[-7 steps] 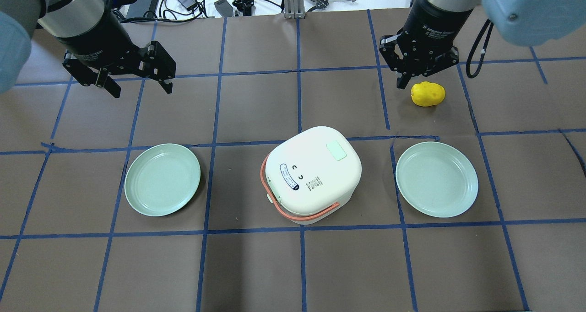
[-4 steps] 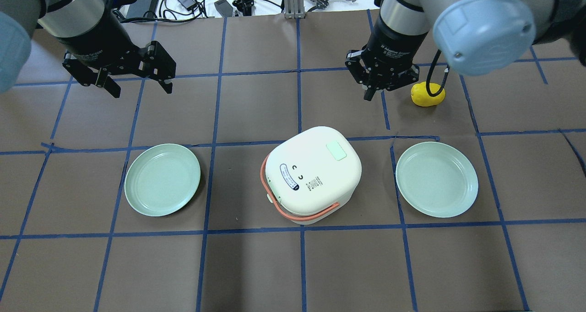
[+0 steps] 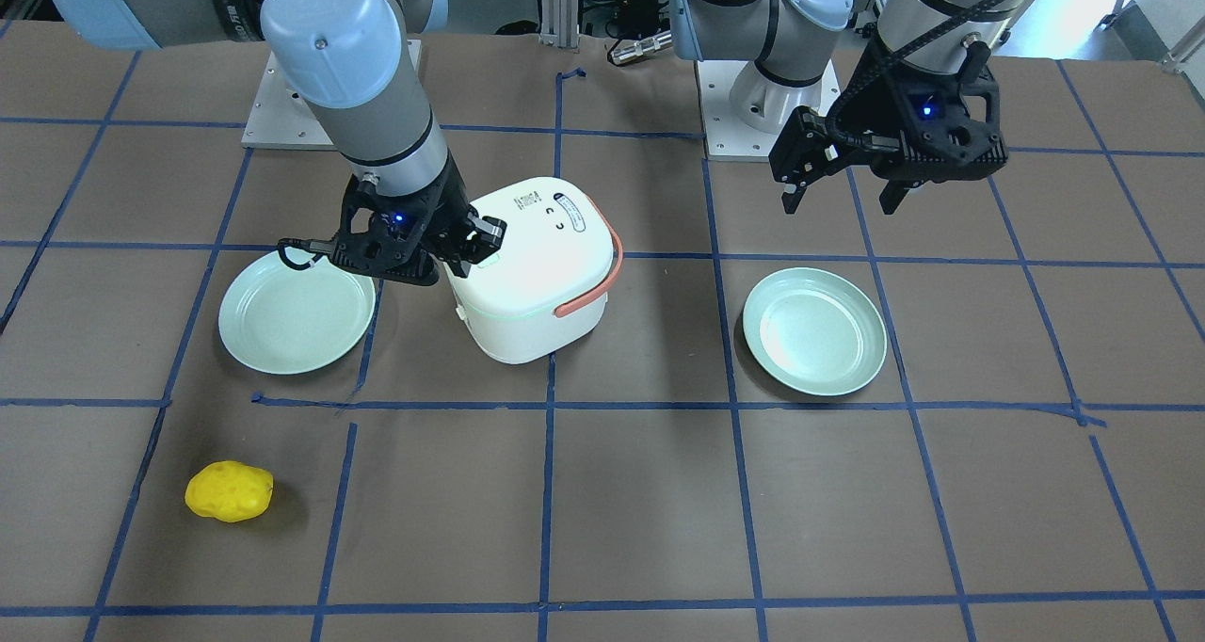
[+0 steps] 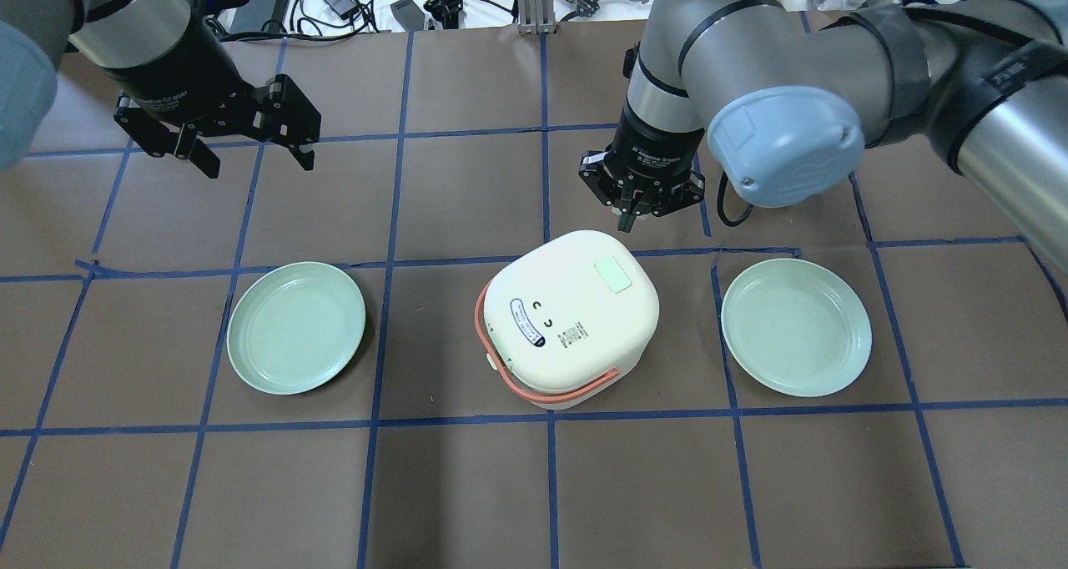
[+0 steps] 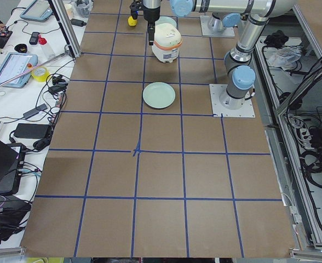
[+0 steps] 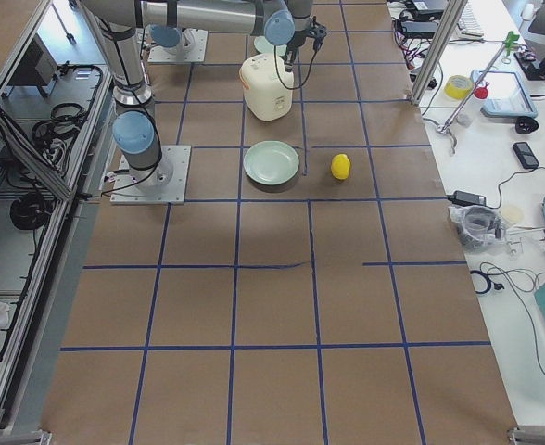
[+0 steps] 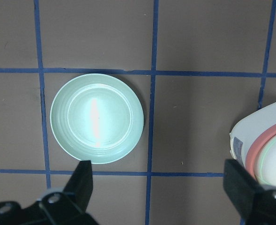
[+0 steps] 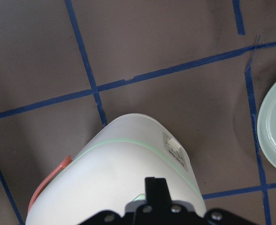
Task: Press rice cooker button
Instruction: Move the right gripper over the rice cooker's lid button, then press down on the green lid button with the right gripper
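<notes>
Progress: approach only, press not done as far as I can judge.

- Table (image 4: 467,485), brown w/ blue tape grid. Rice cooker (image 4: 571,323) stands upright mid-table, lid shut, between 2 green plates.
- R arm reaches across to the cooker's far side. Right gripper (image 4: 632,221) is clenched w/ nothing in it, fingers pinched into 1 probe, pointing down at the lid's far rim.
- Button (image 4: 612,274) = pale green pad on the lid's far-right part, bare and uncovered in the overhead view. R wrist cam shows the fingertip over the lid w/ a sliver of green just beside it. Can't tell if it touches the lid.
- Left: slide the tip a bit twd the robot, onto the pad, then push down and lift off.

Room and edges:

- Table edges are well away from the cooker, w/ bare paper on all sides of it.
- Left plate (image 4: 296,327) and right plate (image 4: 797,327) are both apart from the cooker and outside the press path.
- Left gripper (image 4: 257,164) hangs released, fingers spread wide, well apart at far-left, no conflict.
- Orange handle (image 4: 567,390) lies folded on the robot side, clear of the pad.
- Yellow lumpy object (image 3: 229,491) lies beyond the right plate, well apart.
</notes>
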Robot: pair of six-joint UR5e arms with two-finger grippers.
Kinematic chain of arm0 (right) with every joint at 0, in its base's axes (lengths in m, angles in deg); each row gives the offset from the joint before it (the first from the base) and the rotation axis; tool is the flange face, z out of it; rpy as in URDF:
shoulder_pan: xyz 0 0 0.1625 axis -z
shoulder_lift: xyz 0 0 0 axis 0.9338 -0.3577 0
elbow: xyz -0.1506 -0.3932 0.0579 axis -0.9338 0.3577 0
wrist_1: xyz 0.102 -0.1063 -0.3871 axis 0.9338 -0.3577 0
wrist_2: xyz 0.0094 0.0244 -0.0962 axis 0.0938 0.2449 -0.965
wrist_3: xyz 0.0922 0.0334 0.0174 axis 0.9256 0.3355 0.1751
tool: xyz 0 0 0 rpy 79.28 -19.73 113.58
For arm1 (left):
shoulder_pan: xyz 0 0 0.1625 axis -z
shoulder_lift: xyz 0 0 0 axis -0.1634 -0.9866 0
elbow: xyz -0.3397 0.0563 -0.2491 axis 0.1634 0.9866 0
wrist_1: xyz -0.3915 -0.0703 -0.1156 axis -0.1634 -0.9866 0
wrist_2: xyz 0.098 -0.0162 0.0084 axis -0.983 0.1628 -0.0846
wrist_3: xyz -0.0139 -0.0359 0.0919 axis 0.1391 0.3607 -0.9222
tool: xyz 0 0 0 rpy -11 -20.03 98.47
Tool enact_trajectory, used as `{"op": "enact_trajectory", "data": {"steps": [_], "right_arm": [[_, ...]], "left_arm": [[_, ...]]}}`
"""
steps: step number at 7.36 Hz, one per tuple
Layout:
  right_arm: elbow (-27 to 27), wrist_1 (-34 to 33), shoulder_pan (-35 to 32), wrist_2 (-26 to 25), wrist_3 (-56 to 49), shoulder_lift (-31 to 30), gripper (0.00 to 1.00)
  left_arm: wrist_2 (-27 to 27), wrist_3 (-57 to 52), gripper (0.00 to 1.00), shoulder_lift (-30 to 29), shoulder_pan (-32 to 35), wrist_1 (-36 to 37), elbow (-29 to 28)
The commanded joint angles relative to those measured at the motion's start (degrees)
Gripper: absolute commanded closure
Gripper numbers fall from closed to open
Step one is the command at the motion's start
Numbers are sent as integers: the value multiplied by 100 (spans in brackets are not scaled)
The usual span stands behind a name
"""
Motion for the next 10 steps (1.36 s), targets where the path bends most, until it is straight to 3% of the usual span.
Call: {"op": "enact_trajectory", "data": {"steps": [1,10], "right_arm": [[-124,-25,-83,7,8,48,100],[-265,71,-75,138,253,31,100]], "left_arm": [[0,-1,0,0,0,0,0],[0,8,0,0,0,0,0]]}}
